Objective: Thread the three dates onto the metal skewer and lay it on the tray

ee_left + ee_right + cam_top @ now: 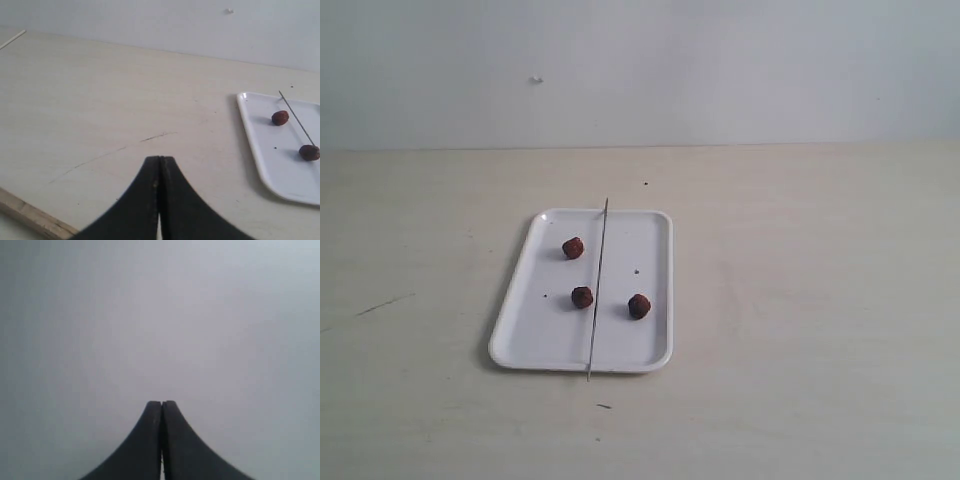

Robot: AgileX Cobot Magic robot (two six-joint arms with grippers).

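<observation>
The exterior view is showing three dates (582, 297) and the skewer (597, 290) lying across the tray (540, 335); only the wrist views are showing the left pincer (160, 165) and right pincer (161, 407), both pressed together, empty.

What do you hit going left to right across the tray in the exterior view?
tray rim → far date → skewer → right date. Skipped: near-left date, which overlaps the far one sideways.

The left wrist view's edge cuts off the tray (262, 150) and metal skewer (296, 117). The tray's specks (637, 271) are too small to identify.
</observation>
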